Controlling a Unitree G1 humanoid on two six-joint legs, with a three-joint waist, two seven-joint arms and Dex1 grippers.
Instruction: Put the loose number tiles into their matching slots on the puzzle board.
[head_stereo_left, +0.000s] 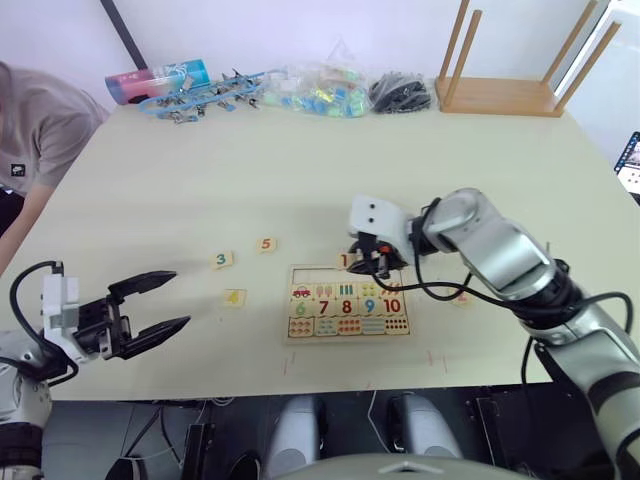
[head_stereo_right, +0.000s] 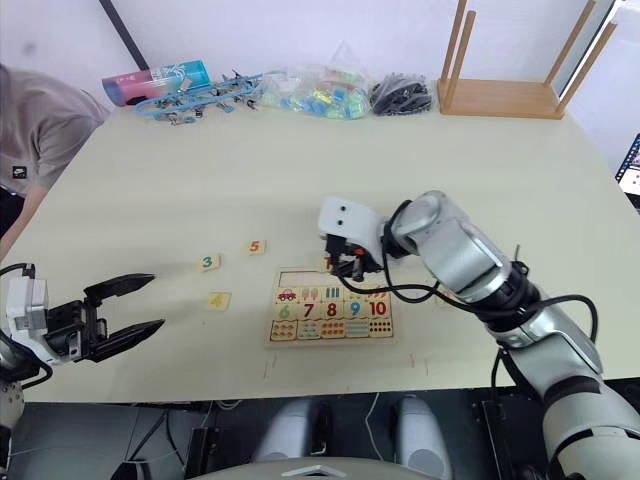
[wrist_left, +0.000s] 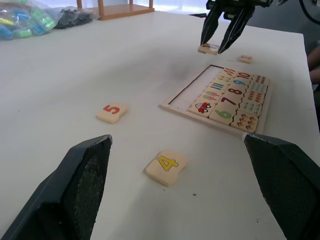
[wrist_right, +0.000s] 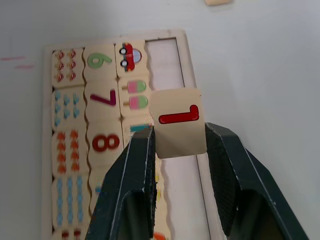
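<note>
Now the 1 tile (wrist_right: 179, 122) sits pinched between the right gripper's (wrist_right: 179, 137) fingers, over the empty top row of slots (wrist_right: 165, 55) on the puzzle board (head_stereo_left: 347, 304). Its digit looks turned the same way as the digits on the board. Lower rows already hold pictures, 6 to 10 and dot squares. At the board's ten o'clock, tiles 5 (head_stereo_left: 265, 244), 3 (head_stereo_left: 221, 260) and 4 (head_stereo_left: 233, 297) lie loose on the worktop (head_stereo_left: 300, 180). The left gripper (head_stereo_left: 150, 308) hangs wide open, empty.

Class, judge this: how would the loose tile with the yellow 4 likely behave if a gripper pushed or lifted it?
The 4 tile looks like a flat, thick wooden square, so probably stiff and light. Lying flat on the smooth table, it would likely slide, not roll or tip.
</note>
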